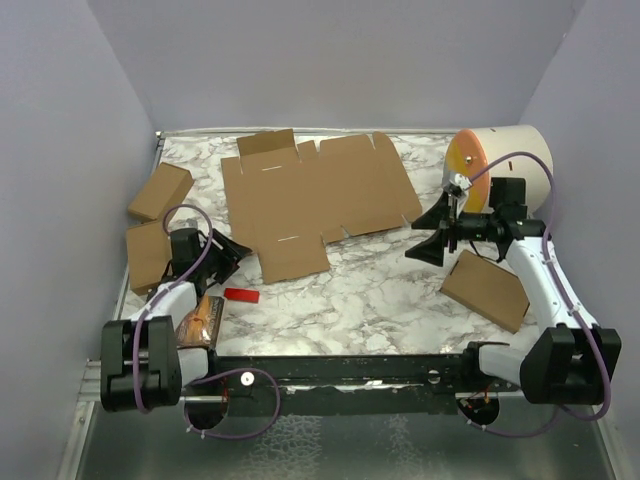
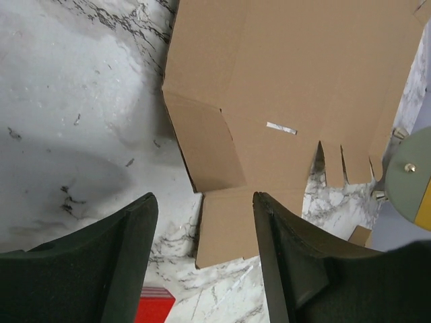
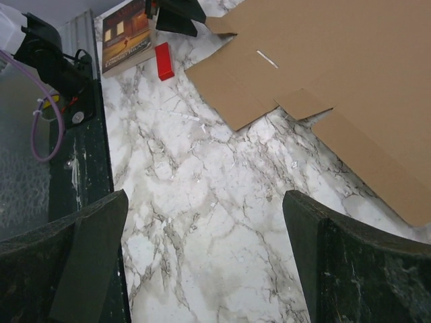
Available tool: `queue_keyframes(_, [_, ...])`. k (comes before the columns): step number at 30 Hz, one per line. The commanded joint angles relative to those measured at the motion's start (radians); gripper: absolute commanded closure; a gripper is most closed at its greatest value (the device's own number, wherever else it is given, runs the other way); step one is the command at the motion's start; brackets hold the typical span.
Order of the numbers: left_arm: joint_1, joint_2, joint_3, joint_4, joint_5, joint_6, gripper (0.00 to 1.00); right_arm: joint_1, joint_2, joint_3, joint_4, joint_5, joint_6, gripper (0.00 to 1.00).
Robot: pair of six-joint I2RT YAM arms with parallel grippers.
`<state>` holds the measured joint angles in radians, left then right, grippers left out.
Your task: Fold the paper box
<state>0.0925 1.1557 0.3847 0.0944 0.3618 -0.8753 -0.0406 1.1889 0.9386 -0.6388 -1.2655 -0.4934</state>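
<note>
Marble table: paper box lies unfolded and flat at 12 o'clock, toward the back edge. Left gripper sits at the sheet's 7 o'clock corner, jaws partly apart, nothing between them. Right gripper at the sheet's 4 o'clock, just off its edge, jaws spread wide, holding nothing.

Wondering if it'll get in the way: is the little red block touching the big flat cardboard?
Apart. The right wrist view shows bare marble table between the red block and the paper box, at its nearest flap; the top view agrees.
</note>
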Motion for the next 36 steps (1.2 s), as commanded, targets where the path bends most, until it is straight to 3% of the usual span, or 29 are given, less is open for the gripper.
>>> queue_keyframes(1, [0.006,0.112,0.033,0.157,0.038,-0.048,0.41,0.024,0.028,0.009,-0.014,0.035,-0.023,0.01])
queue_keyframes(5, [0.006,0.161,0.025,0.214,0.036,-0.068,0.54,0.036,0.043,0.014,0.002,0.048,-0.006,0.01])
queue_keyframes(12, [0.006,0.217,0.034,0.26,0.036,-0.077,0.67,0.062,0.076,0.033,0.003,0.076,-0.002,0.01])
queue_keyframes(15, [0.007,0.229,0.041,0.269,0.042,-0.077,0.79,0.07,0.089,0.041,-0.005,0.078,-0.004,0.01])
queue_keyframes(20, [0.011,0.23,0.055,0.272,0.068,-0.08,0.91,0.071,0.102,0.061,-0.025,0.071,-0.008,0.01])
queue_keyframes(28, [0.012,0.111,0.114,0.161,0.097,0.0,1.0,0.071,0.137,0.152,-0.098,0.086,-0.046,0.01])
queue_keyframes(36, [0.01,-0.111,0.167,0.03,0.096,0.146,1.0,0.07,0.175,0.214,-0.096,0.055,0.029,0.01])
